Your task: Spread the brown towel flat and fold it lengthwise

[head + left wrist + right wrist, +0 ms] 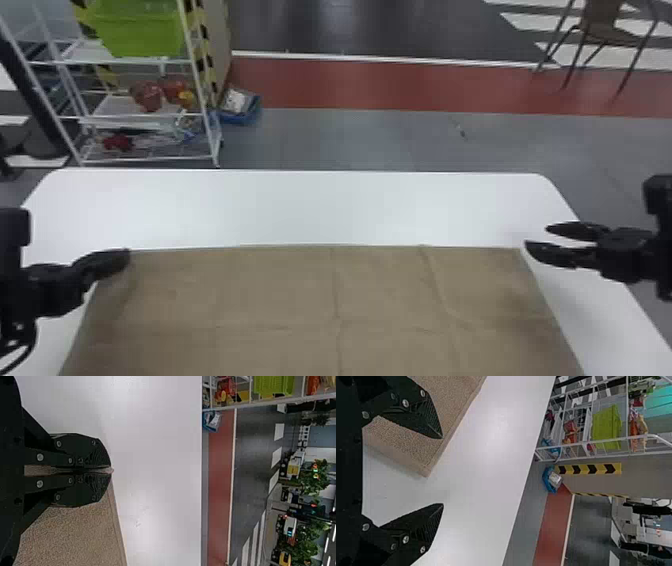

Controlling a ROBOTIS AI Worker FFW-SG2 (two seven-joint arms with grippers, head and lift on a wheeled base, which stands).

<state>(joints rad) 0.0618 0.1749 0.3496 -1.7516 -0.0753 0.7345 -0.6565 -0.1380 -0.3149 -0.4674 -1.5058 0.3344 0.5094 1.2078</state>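
The brown towel [300, 300] lies spread on the table [300, 205], its far edge running from the left pincer [127, 255] across to just beside the right pincer [537, 237]. Spreading looks nearly finished, at least over the part in sight: a few creases cross the cloth (shallow ones, by the look of them), and where the near edge lies I cannot tell. The lengthwise fold has yet to be made.

The left pincer is closed, nipping the towel's far left corner. The right pincer stands open at the far right corner, one finger over the cloth and the other over bare table. Judging from that, closing on this corner would come next, then carrying the far edge over evenly; a missed grip on the right would skew the fold.

As for containers, beyond the left pincer a white rack [150, 159] bears a green bin [140, 35], its contents impossible to make out. Red bundles [147, 95] sit on the shelf below. Beside the rack, a blue tray [245, 119] on the floor holds something pale.
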